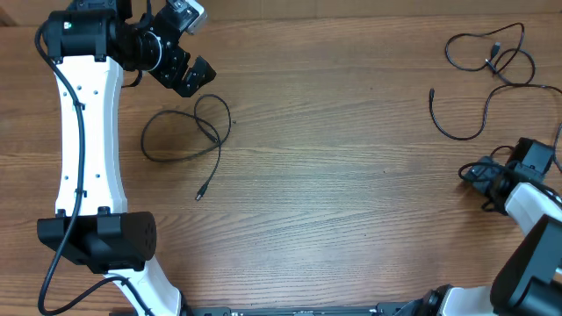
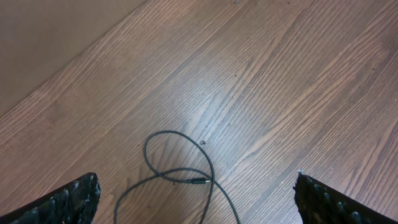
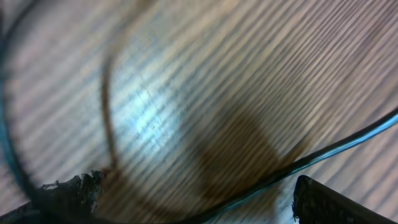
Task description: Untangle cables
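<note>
Table (image 1: 351, 175): bare wood grain, one arm at each end. The left arm (image 1: 83, 132) stretches along the left edge with its wrist turned in toward the middle. The right arm (image 1: 531, 204) comes in from the lower right corner, wrist low and close to the wood. The cables lie in two lots, well apart. The right-hand cords (image 1: 492, 61) sprawl in the top right corner in crossing loops, one strand curving down toward the right wrist. The left cord (image 1: 180, 132) lies in two crossing loops just beside the left wrist, its tail running out to a small plug (image 1: 199, 195). I judge all of it light, limp and thin: it will drag and sag rather than hold shape, and a pinch may slip off. I would take hold close to a plug, or on a free stretch clear of the crossings. Left gripper (image 2: 196, 202): jaws spread wide, nothing in them, hovering over the loops. Right gripper (image 3: 199, 202): jaws likewise spread and empty, with a blurred bluish strand (image 3: 348, 142) passing across the fingers; I cannot tell whether it touches.
</note>
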You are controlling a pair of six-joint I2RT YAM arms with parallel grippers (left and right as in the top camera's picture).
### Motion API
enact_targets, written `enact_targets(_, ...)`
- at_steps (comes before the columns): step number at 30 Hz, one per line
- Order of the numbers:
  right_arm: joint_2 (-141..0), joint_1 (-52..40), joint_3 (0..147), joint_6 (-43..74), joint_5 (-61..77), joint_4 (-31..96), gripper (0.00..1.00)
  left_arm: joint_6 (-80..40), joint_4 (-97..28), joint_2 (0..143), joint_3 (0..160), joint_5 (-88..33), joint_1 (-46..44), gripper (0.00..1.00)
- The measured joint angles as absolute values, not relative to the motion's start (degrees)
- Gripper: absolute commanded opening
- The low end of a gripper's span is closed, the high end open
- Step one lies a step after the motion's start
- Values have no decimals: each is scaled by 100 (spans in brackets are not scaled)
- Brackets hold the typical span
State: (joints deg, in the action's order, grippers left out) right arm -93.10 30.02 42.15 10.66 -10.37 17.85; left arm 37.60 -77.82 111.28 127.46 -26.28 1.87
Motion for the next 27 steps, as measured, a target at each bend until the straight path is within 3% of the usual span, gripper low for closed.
enact_targets(13,-9384,3009,4241,1085,-838,1754,100,3760,-7782,11128,12746,-2628,187,100)
enact_targets(27,-10136,3006,4506,762,-878,467,100,3760,-7782,11128,12746,-2628,187,100)
